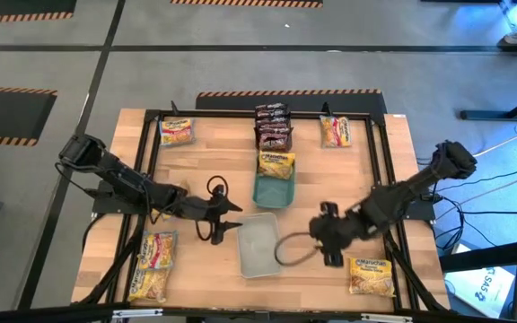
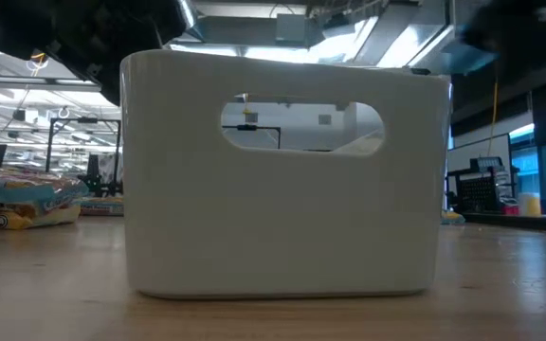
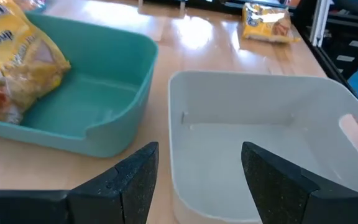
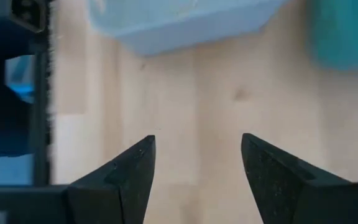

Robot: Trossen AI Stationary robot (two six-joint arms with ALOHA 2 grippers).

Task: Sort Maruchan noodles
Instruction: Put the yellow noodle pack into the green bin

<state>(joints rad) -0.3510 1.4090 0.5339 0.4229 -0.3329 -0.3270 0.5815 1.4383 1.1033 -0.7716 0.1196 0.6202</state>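
Maruchan noodle packets lie about the table in the high view: a pale one [image 1: 176, 132] at far left, another [image 1: 335, 132] at far right, two [image 1: 153, 266] near left, a yellow one [image 1: 371, 275] near right. Dark packets [image 1: 274, 126] are stacked at the far middle. A yellow packet [image 3: 14, 62] rests in the teal tray [image 3: 114, 112]. My left gripper [image 1: 227, 220] is open at the pale tray's [image 1: 260, 242] left side; in its wrist view, the gripper [image 3: 201, 168] has one finger outside the tray's wall [image 3: 176, 180] and one over the inside. My right gripper [image 1: 326, 233] is open above bare wood, right of that tray.
The pale tray [image 2: 282, 189], with a handle cut-out, fills the low view; a packet [image 2: 17, 204] lies left of it. A black frame [image 1: 151, 161] runs round the table top. Bare wood [image 4: 197, 106] lies under my right gripper [image 4: 197, 168].
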